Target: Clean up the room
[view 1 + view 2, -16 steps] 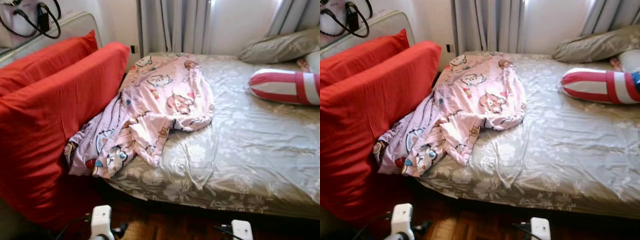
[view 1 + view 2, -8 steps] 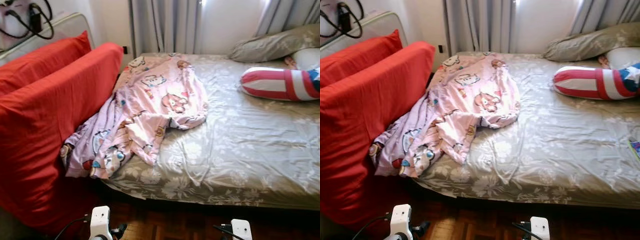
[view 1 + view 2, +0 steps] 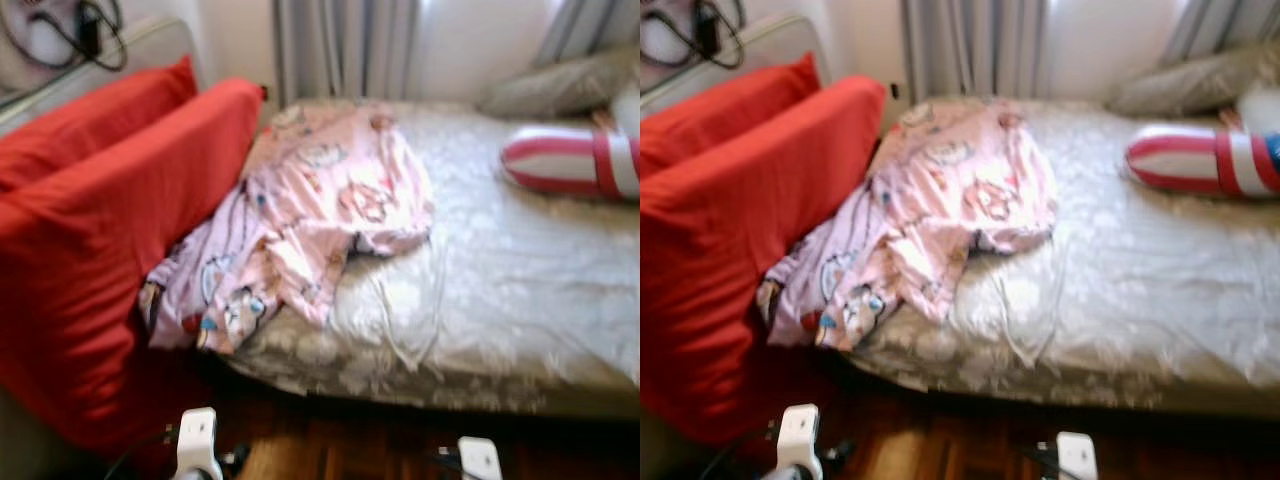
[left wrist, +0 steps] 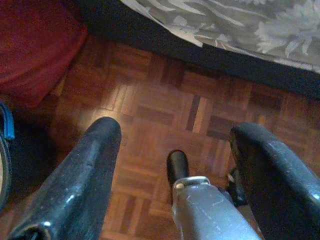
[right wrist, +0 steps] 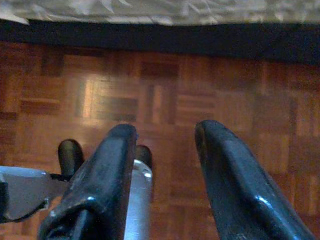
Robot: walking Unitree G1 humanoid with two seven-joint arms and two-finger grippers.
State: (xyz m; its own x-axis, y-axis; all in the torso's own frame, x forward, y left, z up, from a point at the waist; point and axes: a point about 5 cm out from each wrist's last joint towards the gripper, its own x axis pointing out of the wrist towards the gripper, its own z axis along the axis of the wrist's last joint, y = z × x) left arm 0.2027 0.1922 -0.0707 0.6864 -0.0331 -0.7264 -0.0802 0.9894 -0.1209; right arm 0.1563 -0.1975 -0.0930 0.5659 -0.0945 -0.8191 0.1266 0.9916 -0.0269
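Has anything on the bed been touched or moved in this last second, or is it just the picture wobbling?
Only the camera moved: the whole view shifted slightly and blurred. The pink blanket lies crumpled as before on the bed, the striped pillow and red cushions are unchanged. Both pincers, left and right, hang open over the floor, holding nothing.

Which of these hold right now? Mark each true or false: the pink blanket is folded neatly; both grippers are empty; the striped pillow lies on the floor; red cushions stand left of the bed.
1. The pink blanket is folded neatly. False: it lies crumpled, drooping over the bed edge.
2. The left gripper and right gripper are open, holding nothing. True.
3. The striped pillow lies on the floor. False: it rests on the bed.
4. Red cushions stand left of the bed. True.
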